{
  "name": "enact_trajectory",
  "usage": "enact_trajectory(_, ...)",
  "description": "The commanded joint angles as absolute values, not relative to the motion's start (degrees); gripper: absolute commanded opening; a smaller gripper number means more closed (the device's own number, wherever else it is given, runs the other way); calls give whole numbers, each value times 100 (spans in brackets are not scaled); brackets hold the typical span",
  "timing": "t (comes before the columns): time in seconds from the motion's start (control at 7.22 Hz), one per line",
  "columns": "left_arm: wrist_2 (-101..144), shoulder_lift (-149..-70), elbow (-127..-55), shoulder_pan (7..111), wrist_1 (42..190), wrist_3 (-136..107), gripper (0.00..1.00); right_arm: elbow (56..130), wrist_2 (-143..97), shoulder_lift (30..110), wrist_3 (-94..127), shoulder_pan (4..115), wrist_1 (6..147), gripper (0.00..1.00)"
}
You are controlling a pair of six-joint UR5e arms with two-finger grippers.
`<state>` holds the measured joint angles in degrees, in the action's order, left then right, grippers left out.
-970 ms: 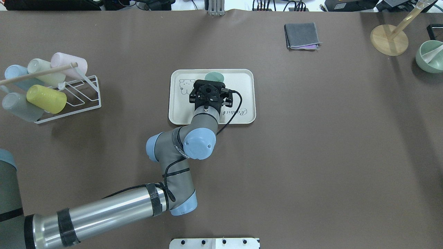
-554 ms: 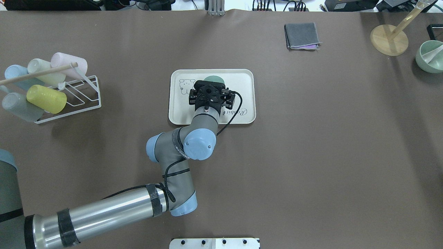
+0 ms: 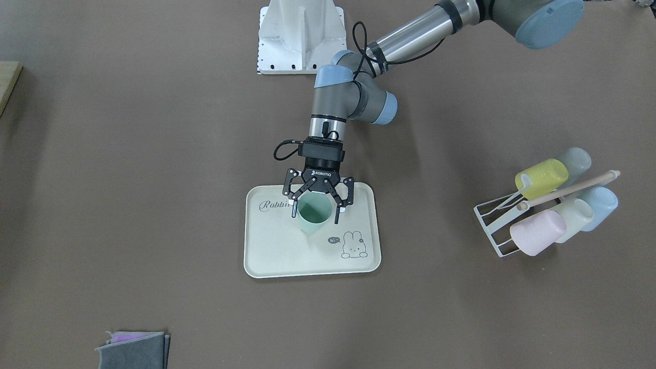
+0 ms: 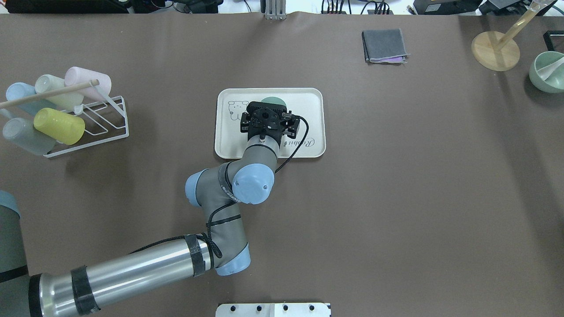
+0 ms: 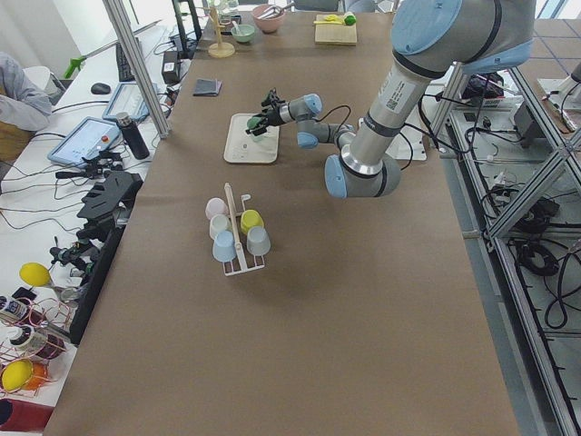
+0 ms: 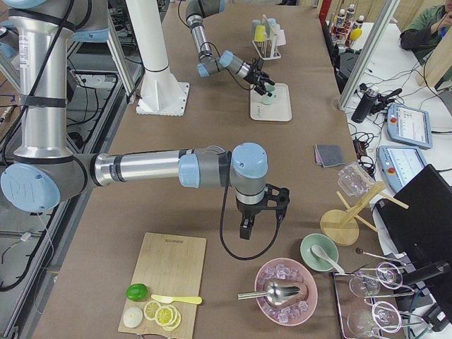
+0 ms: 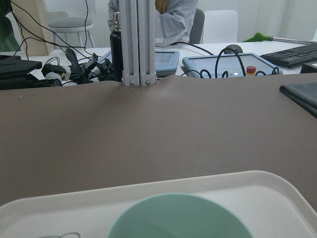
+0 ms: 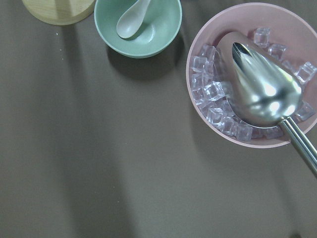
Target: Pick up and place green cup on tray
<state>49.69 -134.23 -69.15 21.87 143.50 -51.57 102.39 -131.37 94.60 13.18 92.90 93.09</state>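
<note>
The green cup (image 3: 313, 211) stands upright on the cream rabbit tray (image 3: 287, 256), near its middle. My left gripper (image 3: 316, 214) points mostly sideways, tilted slightly down, at the cup and is open, with one finger on each side of the rim and a gap on both sides. In the overhead view the gripper (image 4: 266, 121) hides most of the cup (image 4: 273, 100) on the tray (image 4: 308, 105). The left wrist view shows the cup's rim (image 7: 178, 218) close below and the tray's rim (image 7: 277, 188). My right gripper (image 6: 245, 229) hangs over the table far from the tray; it is open.
A white wire rack (image 4: 66, 110) with several pastel cups stands at the robot's left. A folded grey cloth (image 4: 384, 45), a wooden stand (image 4: 495, 50) and a green bowl with a spoon (image 4: 546, 72) lie far right. A pink bowl of ice with a scoop (image 8: 247, 74) sits under the right wrist.
The left gripper's fingers have spread a little around the cup. The cup stays on the tray, and the arm has barely moved.
</note>
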Motion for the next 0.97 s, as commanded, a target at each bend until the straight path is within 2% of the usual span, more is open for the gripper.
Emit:
enact_trajectory(0.0,4913,-13148,-7347,2206,14914,-4501,99,10239,-13140,9466,1318,9316,9308,100)
enact_trajectory(0.42,5253,-13166,-7882,2442,14871,-4509,99,10239,-13148,9466,1318,9377,9308,100)
enact_trajectory(0.83,6973,-13113,-8357,3635,13401,-4509,99,10239,-13148,9466,1310,9430,9325,100)
